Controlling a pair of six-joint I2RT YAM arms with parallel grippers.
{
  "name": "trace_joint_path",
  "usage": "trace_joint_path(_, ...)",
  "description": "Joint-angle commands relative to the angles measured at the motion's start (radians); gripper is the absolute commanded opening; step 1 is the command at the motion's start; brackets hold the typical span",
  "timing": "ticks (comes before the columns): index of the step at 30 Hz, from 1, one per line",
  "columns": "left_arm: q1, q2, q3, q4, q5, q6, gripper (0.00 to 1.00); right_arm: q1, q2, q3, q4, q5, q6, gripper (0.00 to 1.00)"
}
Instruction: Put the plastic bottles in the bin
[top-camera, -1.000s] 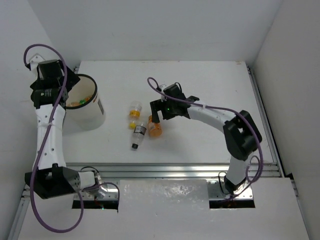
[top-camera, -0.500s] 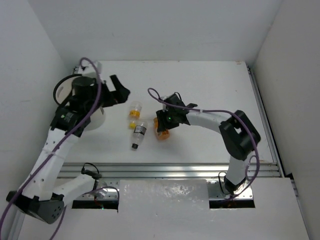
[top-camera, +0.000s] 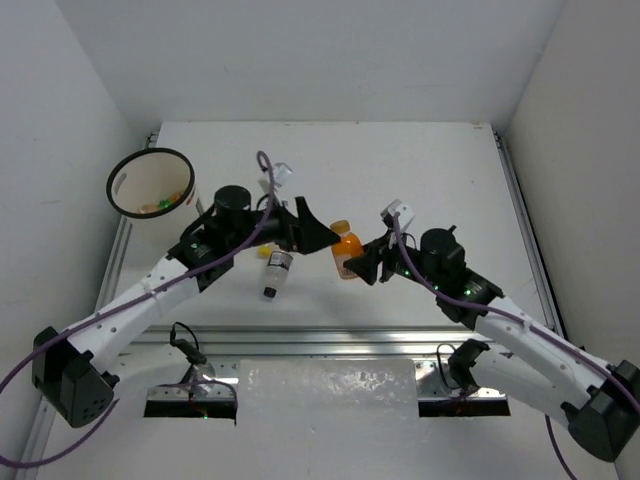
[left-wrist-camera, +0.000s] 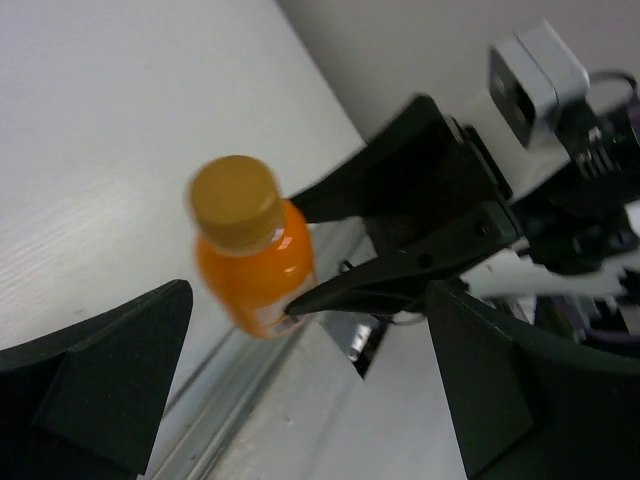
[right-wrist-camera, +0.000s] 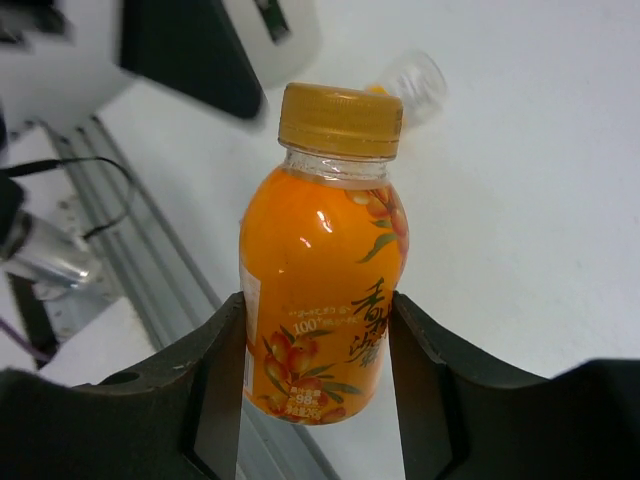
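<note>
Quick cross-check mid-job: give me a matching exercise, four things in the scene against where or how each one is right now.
1. orange bottle
2. left gripper
3. bin
4. black-capped clear bottle

A. lying on the table
B. open, holding nothing
C. held in the right gripper
D. at the far left, bottles inside

Pairs: 1-C, 2-B, 3-D, 4-A

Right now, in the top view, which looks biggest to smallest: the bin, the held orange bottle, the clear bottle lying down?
1. bin: clearly largest.
2. orange bottle and clear bottle: look alike; the orange one is lifted nearer the camera, so unsure.
</note>
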Motion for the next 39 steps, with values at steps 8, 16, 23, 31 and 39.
trace_joint_path(8, -0.225, 0.139, 0.120, 0.063, -0.078, 0.037, 0.98, 0.007, -0.148, 0.031, 0.122, -0.193, -0.032, 0.23)
trace_joint_path(16, -0.236, 0.167, 0.160, -0.046, -0.181, 0.067, 0.96, 0.006, -0.185, 0.017, 0.122, -0.058, -0.035, 0.22)
trace_joint_path(23, -0.234, 0.118, 0.147, -0.063, -0.366, 0.055, 1.00, 0.006, -0.050, 0.010, 0.088, 0.069, -0.078, 0.19)
trace_joint_path(31, -0.231, 0.015, 0.233, -0.334, -0.880, -0.084, 1.00, 0.003, 0.162, -0.003, 0.089, 0.137, -0.086, 0.52)
trace_joint_path(39, -0.228, -0.196, 0.296, -0.603, -1.198, -0.083, 1.00, 0.000, 0.186, 0.172, -0.259, 0.140, -0.015, 0.99)
